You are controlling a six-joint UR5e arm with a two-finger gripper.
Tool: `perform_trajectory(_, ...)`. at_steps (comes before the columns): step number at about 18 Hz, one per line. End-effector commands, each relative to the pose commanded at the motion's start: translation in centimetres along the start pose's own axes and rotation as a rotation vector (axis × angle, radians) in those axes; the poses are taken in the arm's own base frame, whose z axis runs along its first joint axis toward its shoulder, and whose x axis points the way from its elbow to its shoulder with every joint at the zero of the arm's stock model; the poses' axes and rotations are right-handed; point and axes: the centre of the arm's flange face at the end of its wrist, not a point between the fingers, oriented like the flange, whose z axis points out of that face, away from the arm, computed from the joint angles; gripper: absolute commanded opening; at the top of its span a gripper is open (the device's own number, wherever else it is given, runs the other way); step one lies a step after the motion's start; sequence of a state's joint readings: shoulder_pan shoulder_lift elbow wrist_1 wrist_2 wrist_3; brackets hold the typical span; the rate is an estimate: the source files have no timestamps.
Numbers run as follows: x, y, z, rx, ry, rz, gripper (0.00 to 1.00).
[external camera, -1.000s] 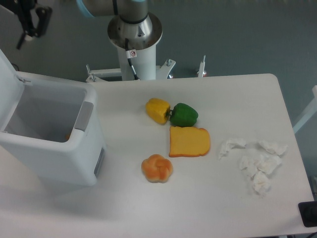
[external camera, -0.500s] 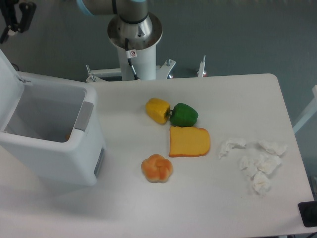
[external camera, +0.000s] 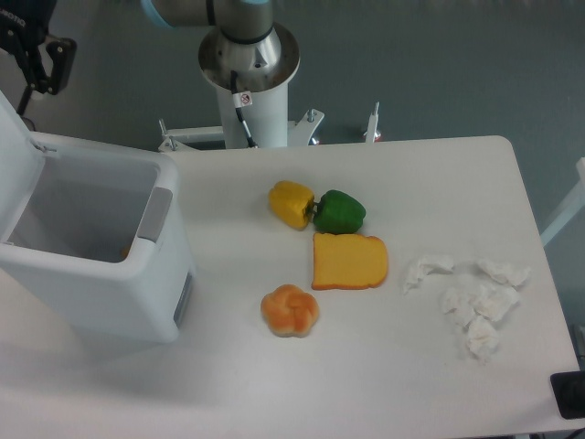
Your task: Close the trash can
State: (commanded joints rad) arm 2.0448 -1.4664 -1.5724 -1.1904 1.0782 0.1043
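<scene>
The trash can [external camera: 101, 265] is a large white bin on the left part of the table. Its lid [external camera: 11, 128] stands raised at the left edge, leaving the top open. A grey latch tab [external camera: 154, 215] sits on the right rim, and a small orange item shows inside. My gripper [external camera: 41, 84] hangs at the top left, behind and above the raised lid. It is open, with nothing between its fingers. I cannot tell whether it touches the lid.
A yellow pepper [external camera: 291, 202], a green pepper [external camera: 340, 211], a toast slice [external camera: 349, 262] and a bun [external camera: 290, 310] lie mid-table. Several crumpled tissues [external camera: 471, 302] lie at the right. The arm's base [external camera: 249, 64] stands behind the table's [external camera: 384, 393] far edge.
The gripper has shifted left and then down, now sitting closer to the top of the raised lid. The trash can and the foods have not moved.
</scene>
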Motion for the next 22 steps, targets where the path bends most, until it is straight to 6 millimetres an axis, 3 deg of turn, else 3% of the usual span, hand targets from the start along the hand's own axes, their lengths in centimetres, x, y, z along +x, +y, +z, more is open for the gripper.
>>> perform_trajectory(7,-1.3,-0.6,0.1,0.014,-0.077,0.000,1.00)
perform_trajectory(14,-6.2,-1.6,-1.6,0.055,-0.141,-0.062,1.00)
perform_trajectory(22,-9.8,-2.8,1.4,0.032,-0.173,-0.089,1.00)
